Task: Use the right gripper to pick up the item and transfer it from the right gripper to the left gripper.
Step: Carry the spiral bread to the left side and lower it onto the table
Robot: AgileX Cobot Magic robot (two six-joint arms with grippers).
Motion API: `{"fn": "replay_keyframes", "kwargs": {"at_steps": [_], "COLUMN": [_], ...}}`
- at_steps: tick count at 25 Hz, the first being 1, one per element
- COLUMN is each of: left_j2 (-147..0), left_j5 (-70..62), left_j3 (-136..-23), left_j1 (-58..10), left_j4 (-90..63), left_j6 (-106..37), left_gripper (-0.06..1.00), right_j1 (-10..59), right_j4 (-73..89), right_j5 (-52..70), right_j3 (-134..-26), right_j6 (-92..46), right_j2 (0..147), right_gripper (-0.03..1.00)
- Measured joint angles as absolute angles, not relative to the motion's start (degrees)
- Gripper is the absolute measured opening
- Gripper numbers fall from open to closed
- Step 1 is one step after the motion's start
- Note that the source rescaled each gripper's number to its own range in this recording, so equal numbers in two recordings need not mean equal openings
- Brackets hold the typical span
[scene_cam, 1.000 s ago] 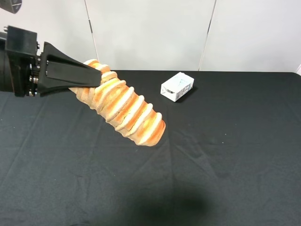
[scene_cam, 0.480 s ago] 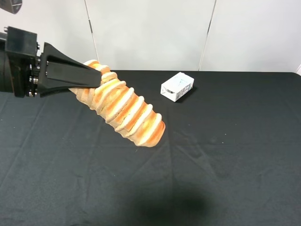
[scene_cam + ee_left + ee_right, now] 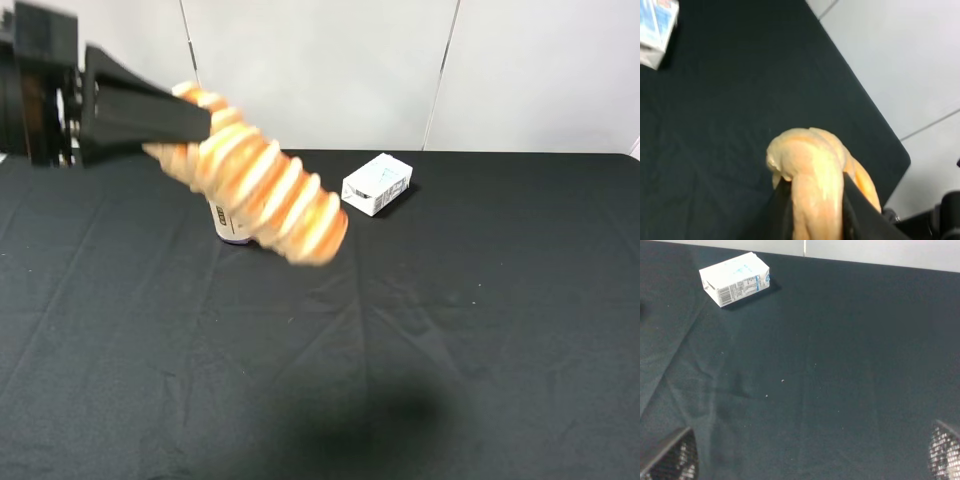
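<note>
The item, a tan-orange ridged loaf, hangs tilted in the air above the black table's back left and is blurred by motion. My left gripper is shut on its upper end, reaching in from the left edge of the exterior view. In the left wrist view the item is pinched between the two black fingers of the left gripper. My right gripper is out of the exterior view. In its own view its fingertips stand wide open over bare cloth, with nothing between them.
A small white-blue carton lies at the back of the black cloth, and it also shows as a carton in the right wrist view. A beige cylinder with a purple end stands partly hidden behind the loaf.
The left gripper has lifted the loaf, which sits higher in the view and is blurred. The cylinder behind it has come into sight. The carton has not moved.
</note>
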State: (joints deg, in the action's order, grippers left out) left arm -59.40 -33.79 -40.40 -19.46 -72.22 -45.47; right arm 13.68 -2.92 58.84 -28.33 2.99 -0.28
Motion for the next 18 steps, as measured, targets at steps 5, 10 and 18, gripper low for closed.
{"fn": "replay_keyframes", "kwargs": {"at_steps": [5,10,18], "left_j2": [-59.58,-59.70,-59.72], "left_j5": [-31.72,-29.50,-30.63], "left_j3": [-45.27,-49.30,-50.88], "left_j1": [-19.46,-19.46,-19.46], "left_j4": [-61.99,-44.49,-18.15], "left_j6": [-40.02,-27.97,-7.32], "left_gripper": [0.01,0.01,0.00], "right_j1": [13.68,13.68,13.68], "right_j4": [-2.92,-2.92,-2.91], "right_j5": [58.84,58.84,58.84], "right_j3": [-28.33,-28.33,-28.33], "right_j6": [2.99,2.99,2.99], "right_j2": [-0.28,-0.28,-0.33], "right_gripper": [1.00,1.00,1.00]}}
